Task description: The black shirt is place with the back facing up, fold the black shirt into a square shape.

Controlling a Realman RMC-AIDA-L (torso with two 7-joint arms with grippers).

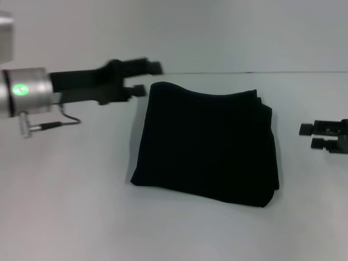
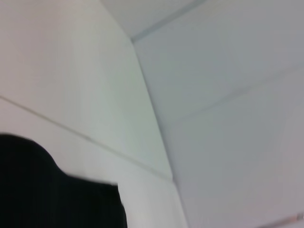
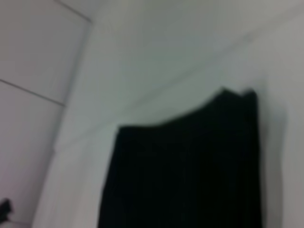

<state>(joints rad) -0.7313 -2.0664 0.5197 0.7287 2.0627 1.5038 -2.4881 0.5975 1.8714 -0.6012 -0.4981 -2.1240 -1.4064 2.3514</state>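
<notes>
- Shirt first: I see the black shirt (image 1: pixel 206 144) lying folded into a thick, nearly square packet in the middle of the white table (image 1: pixel 70 206), with layered edges showing at its far right corner.
- No lettering is visible on the upper side of the fabric.
- My left gripper (image 1: pixel 148 78) is raised above the table, just beside the far left corner of the shirt and not touching it. Its two fingers are apart and nothing is between them.
- My right gripper (image 1: pixel 304 136) is low near the table at the right edge, well apart from the shirt. Its fingers are also separated and hold nothing.
- In both wrist views the shirt appears as a dark mass on the pale surface.
</notes>
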